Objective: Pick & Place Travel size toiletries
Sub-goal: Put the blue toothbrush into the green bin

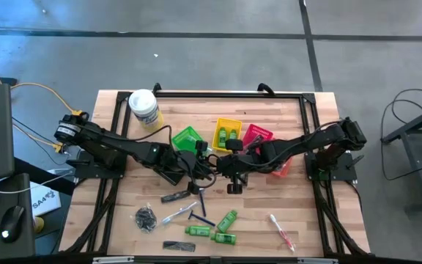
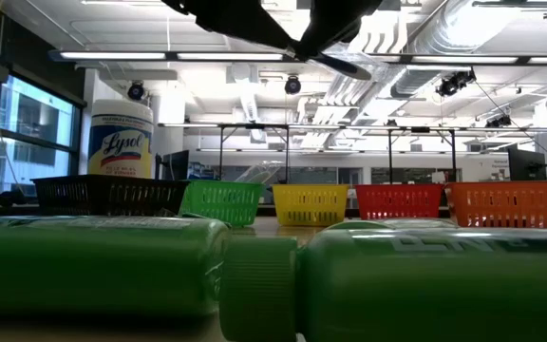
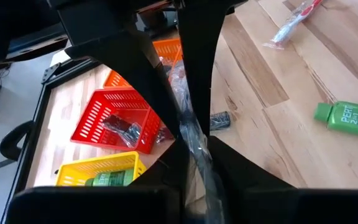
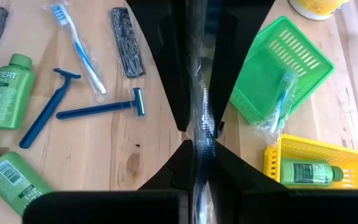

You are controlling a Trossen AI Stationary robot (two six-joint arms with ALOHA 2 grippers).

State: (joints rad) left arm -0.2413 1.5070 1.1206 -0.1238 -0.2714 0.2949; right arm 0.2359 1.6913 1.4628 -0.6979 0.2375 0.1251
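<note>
My two grippers meet nose to nose above the middle of the table, left gripper [image 1: 198,163] and right gripper [image 1: 229,165], both shut on one thin dark item in clear wrap [image 4: 201,118], which looks like a comb seen edge on. On the near part of the table lie green bottles [image 1: 226,218], razors [image 4: 104,109], a blue toothbrush [image 4: 79,46], a red toothbrush [image 1: 280,231], black combs [image 1: 174,196] and a mesh bundle [image 1: 146,218]. A wrapped toothbrush [image 4: 281,93] lies in the green basket [image 1: 187,137]. My left gripper pinches one end of the wrapped item [image 3: 205,174] between its two fingers, slanting down from the table's left. The item is clear of the table and runs on toward the other gripper. My right gripper pinches the item's other end [image 4: 201,158] between its two fingers, slanting down from the table's right. The item spans the short gap between the two grippers, edge on to both wrist views.
At the far side stand a white-lidded tub [image 1: 143,106], a yellow basket [image 1: 227,133] with green bottles, a red basket [image 3: 114,118] with a dark item, and an orange basket [image 1: 280,167] partly under my right arm. In the low view, green bottles [image 2: 93,266] fill the foreground.
</note>
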